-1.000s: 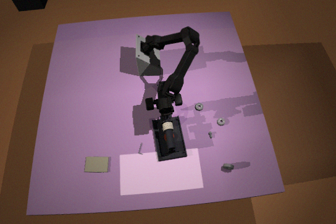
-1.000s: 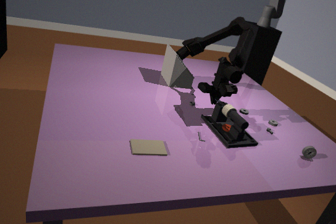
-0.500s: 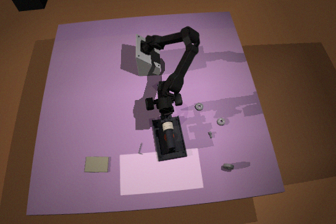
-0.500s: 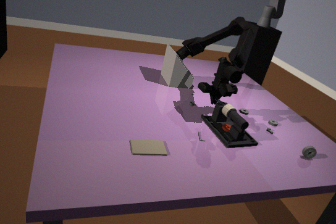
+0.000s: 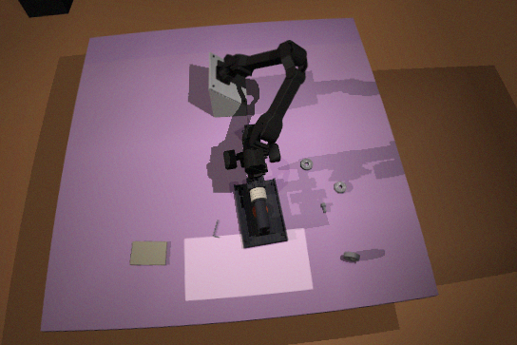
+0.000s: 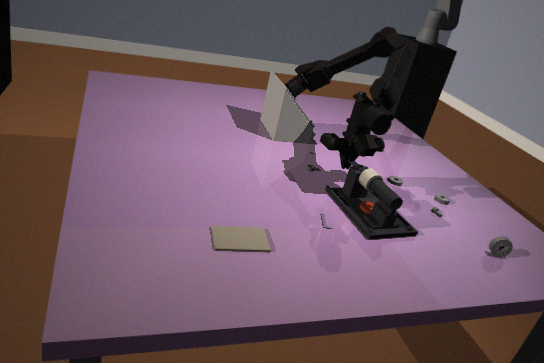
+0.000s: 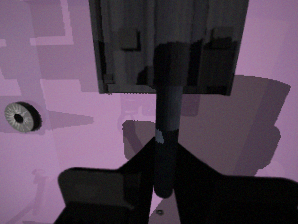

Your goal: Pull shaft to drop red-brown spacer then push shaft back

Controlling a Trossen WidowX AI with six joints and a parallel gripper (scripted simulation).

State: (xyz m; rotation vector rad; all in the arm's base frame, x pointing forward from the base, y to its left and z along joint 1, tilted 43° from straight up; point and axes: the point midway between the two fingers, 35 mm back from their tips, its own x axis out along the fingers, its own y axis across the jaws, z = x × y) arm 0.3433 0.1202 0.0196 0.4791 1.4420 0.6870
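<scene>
- My fingers stand narrow, closed on the one dark shaft; its end pokes out between them.
- I count one black tray, one cream band, one thick dark cylinder and one red-orange piece.
- Around me on the table: two flat grey rings, the first nearer me, the second farther off; one thicker grey wheel; one small screw; one bent pin; one tan plate.
- I am just beyond the tray's near edge, with room behind me toward the grey wedge and room at both sides. The pin lies beside the tray, apart from its rim; the screw is off its other side.
- The shaft is straight, round and dark, lined up with the tray's length. The cream band and cylinder sit above the tray floor; the red-orange piece lies low beneath the cylinder. I cannot tell how deep the shaft reaches.
</scene>
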